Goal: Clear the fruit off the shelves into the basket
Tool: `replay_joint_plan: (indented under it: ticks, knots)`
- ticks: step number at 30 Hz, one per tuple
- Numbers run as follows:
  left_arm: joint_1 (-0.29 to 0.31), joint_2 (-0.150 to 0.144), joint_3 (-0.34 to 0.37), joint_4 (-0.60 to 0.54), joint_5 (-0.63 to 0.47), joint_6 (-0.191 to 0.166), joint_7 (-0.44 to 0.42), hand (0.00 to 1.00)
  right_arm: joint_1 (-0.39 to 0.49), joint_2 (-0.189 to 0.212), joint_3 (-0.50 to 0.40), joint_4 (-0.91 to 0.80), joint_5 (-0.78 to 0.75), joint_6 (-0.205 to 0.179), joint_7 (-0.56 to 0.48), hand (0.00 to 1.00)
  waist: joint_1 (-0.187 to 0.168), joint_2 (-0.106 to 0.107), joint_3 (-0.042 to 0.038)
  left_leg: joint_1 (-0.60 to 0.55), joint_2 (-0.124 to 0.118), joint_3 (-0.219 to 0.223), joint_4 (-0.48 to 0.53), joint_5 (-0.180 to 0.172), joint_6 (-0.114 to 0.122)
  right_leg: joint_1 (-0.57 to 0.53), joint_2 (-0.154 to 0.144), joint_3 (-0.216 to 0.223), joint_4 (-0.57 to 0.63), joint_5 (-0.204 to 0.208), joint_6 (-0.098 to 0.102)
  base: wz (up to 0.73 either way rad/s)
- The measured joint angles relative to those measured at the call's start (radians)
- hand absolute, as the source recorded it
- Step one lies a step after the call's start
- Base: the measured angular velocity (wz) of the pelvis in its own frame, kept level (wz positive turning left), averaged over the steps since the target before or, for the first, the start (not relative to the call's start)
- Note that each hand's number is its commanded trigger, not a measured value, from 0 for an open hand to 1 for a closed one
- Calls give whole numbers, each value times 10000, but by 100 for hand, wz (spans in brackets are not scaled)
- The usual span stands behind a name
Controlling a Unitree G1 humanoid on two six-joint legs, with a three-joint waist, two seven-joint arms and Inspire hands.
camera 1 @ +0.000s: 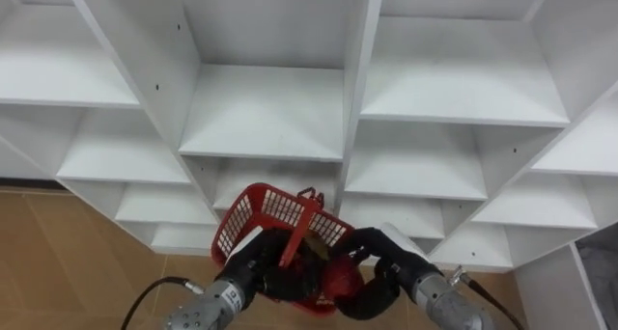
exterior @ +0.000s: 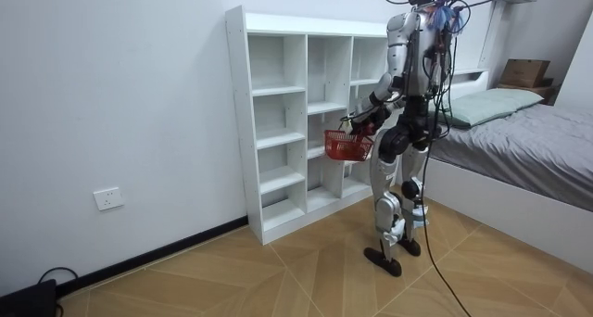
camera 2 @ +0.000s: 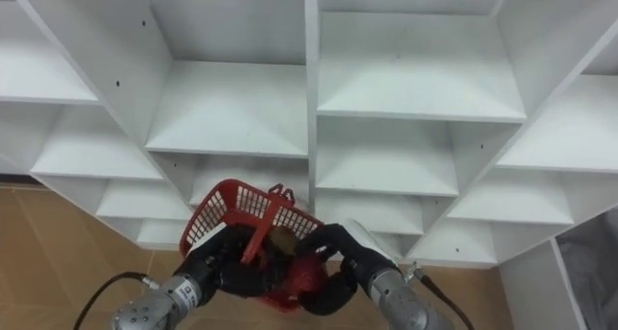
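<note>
A red plastic basket [camera 1: 261, 214] hangs low in front of the white closet shelves [camera 1: 266, 113]. My left hand [camera 1: 253, 269] is shut on it, by the handle at its near side. A round red fruit [camera 1: 340, 280] is at the basket's near right edge, and my right hand [camera 1: 386, 272] curls round it from the right. A brownish fruit [camera 1: 317, 244] lies inside the basket behind the handle. In the room view I stand upright facing the shelves [exterior: 278, 122], holding the basket [exterior: 348, 148] at waist height.
The shelf compartments before me hold nothing. Wooden floor [camera 1: 87, 253] shows at lower left. In the room view a bed [exterior: 519, 141] stands behind me on the room view's right, and a white wall runs along the left.
</note>
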Motion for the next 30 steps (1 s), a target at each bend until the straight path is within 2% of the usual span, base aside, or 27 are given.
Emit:
replay_joint_plan:
  ticks: [12,14,21,26,30]
  knots:
    - [-26,-17,-54,189,-217,-106,-20,100,-325,2,93,-1,-12,25,-41,100,69,53,96,17,-8,-37,-8,0,0,54,9,-82,-30,0,0,1]
    - [-43,-21,-34,193,-411,-108,-18,100,-463,32,98,-3,-12,25,-42,100,78,48,150,-22,-9,-22,-8,0,0,12,8,-78,-31,0,0,0]
    - [-229,-73,-22,313,-511,-117,-18,100,-626,17,97,-2,-12,38,-45,100,75,47,150,-121,-12,-18,-5,2,0,-57,5,-80,-78,0,0,0]
    - [-329,-128,-46,474,-530,-111,-2,100,-682,23,107,-2,-10,245,-63,100,73,42,147,-131,-8,-17,-4,2,0,-50,10,-79,-122,1,-2,0]
    - [-344,-129,-47,471,-527,-110,-4,100,-682,55,107,-4,-19,258,-62,100,72,31,140,-136,0,-12,-3,3,-1,-44,10,-77,-142,3,-5,0]
